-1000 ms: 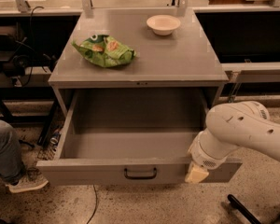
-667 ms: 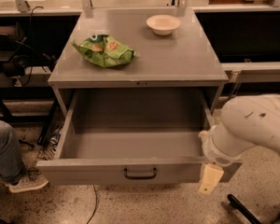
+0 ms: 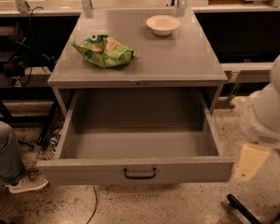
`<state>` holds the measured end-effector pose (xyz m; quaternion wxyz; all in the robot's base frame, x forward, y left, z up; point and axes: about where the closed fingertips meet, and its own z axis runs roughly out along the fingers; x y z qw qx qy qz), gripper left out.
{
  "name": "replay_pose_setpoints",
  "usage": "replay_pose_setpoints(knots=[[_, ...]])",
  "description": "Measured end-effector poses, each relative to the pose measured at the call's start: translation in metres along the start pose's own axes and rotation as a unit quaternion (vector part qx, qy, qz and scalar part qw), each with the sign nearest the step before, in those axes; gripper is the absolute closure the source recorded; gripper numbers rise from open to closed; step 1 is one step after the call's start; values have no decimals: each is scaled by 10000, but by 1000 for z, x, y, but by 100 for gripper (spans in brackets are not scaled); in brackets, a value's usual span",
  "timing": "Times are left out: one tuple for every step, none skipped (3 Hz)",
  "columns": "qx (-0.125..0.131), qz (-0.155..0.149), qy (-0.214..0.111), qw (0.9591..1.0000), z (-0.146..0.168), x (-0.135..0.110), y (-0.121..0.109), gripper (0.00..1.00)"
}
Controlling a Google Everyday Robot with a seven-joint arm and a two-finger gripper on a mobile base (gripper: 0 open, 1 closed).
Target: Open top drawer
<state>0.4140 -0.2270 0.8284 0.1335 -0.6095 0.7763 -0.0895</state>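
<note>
Camera view: top drawer [image 3: 84, 171] drawn out of the grey metal cabinet [image 3: 177, 59]

Drawer: flat sheet-metal front, dark loop handle [image 3: 140, 173] at centre, deep rectangular tray. On the smooth cabinet top lie a crinkled green bag [image 3: 104, 51], print unreadable, and a round cream bowl [image 3: 163, 24]. The cream gripper [image 3: 249, 161] hangs just beside the front's right end, under the rounded white arm [image 3: 270, 111]; it is fully open. Jeans leg [image 3: 4, 153] at left

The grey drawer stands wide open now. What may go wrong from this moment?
The claw hangs right beside the right front corner of the open grey metal top drawer; a careless swing might knock it. The drawer front also juts out near a person's pale shoe, which may get bumped.
</note>
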Motion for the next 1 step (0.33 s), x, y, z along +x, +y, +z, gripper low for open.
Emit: replay_pose_setpoints(knots=[[460,42,341,9984,-88,3,-28,0]])
